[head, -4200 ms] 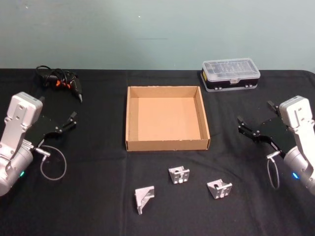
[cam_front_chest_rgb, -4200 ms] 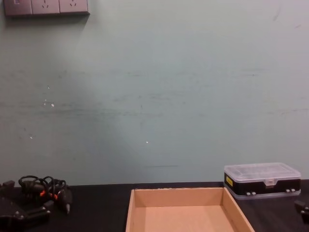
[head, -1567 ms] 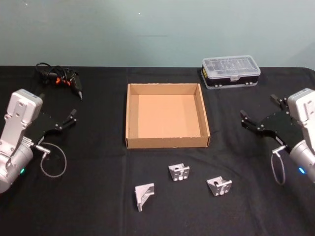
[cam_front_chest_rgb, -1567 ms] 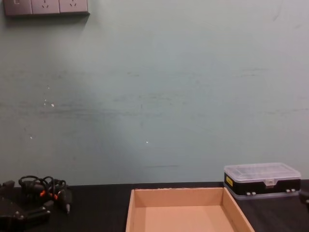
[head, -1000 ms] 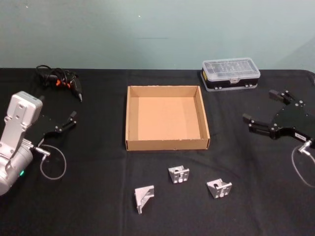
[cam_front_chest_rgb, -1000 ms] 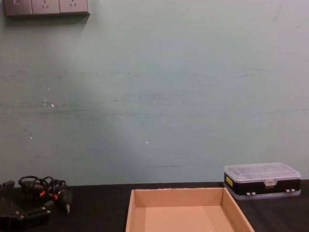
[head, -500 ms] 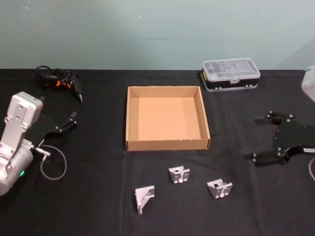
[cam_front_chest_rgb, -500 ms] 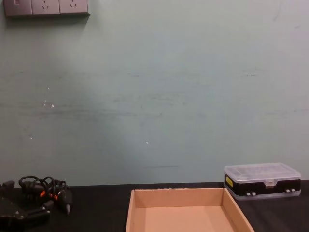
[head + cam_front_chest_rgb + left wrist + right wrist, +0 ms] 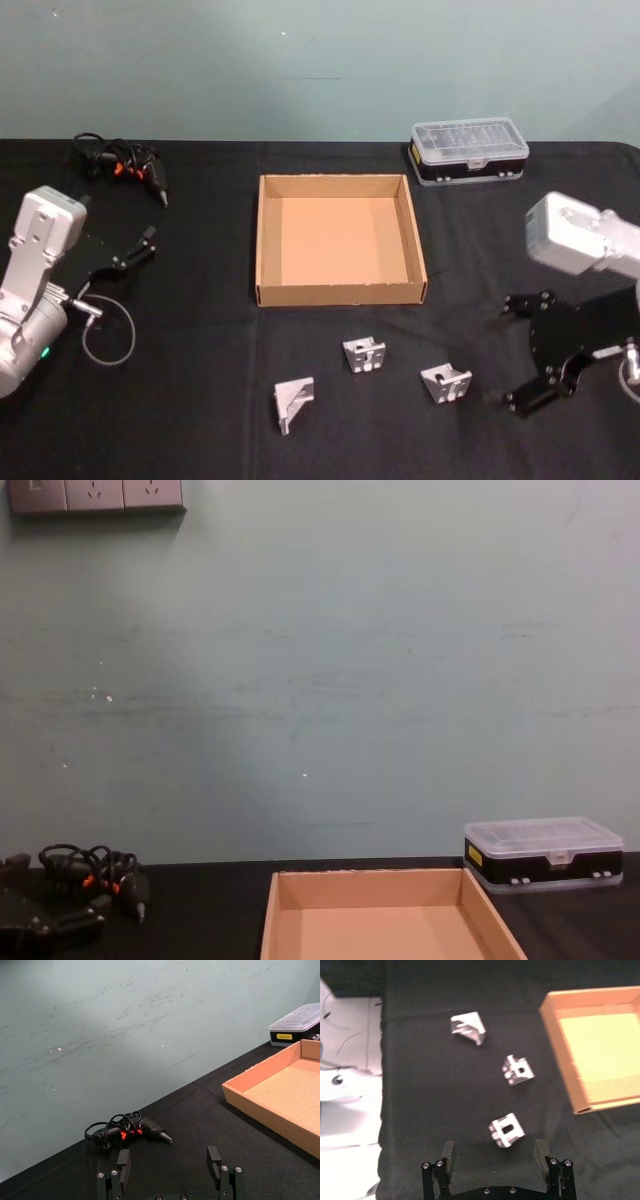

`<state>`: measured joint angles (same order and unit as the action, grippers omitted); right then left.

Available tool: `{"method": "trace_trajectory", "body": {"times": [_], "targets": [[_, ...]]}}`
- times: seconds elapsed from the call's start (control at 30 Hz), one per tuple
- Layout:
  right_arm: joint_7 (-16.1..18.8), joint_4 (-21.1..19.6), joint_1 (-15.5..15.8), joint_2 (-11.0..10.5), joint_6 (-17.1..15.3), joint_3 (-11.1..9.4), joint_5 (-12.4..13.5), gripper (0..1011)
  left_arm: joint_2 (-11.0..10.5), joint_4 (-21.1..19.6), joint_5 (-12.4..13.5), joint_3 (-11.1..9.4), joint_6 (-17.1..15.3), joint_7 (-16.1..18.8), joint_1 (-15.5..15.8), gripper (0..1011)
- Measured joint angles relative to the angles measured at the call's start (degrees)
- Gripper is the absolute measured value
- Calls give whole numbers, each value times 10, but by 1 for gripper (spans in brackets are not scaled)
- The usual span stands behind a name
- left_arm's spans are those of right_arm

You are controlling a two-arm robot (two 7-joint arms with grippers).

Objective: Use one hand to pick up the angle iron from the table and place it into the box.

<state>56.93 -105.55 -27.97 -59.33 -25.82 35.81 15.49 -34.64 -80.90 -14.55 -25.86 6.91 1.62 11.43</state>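
Three silver angle irons lie on the black table (image 9: pixel 200 330) in front of the box: a left one (image 9: pixel 294 400), a middle one (image 9: pixel 364 354) and a right one (image 9: pixel 446 383). The tan cardboard box (image 9: pixel 340 292) sits mid-table and holds nothing. My right gripper (image 9: pixel 512 352) is open, low over the table just right of the right angle iron. In the right wrist view that angle iron (image 9: pixel 506 1130) lies just ahead of the open gripper (image 9: pixel 493 1154), with the other two (image 9: pixel 518 1069) (image 9: pixel 468 1028) beyond. My left gripper (image 9: pixel 135 250) rests open at the far left.
A clear-lidded plastic case (image 9: pixel 468 150) stands behind the box at the right. A tangle of black cables (image 9: pixel 120 165) with orange marks lies at the back left. The table's edge and a pale floor (image 9: pixel 350 1085) show in the right wrist view.
My right arm has swung from beside the box's right side back towards me, its gripper now pointing at the right angle iron. The left arm and the angle irons have stayed put.
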Motion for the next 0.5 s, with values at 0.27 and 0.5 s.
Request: {"method": "trace_trajectory", "body": {"times": [0.27, 0.5], "targets": [[43, 26, -46, 27, -6, 61, -46, 1000, 0, 0, 0, 0, 0, 0, 0, 1000], [59, 52, -76, 47, -7, 96, -72, 1000, 0, 0, 0, 0, 0, 0, 0, 1000]]}}
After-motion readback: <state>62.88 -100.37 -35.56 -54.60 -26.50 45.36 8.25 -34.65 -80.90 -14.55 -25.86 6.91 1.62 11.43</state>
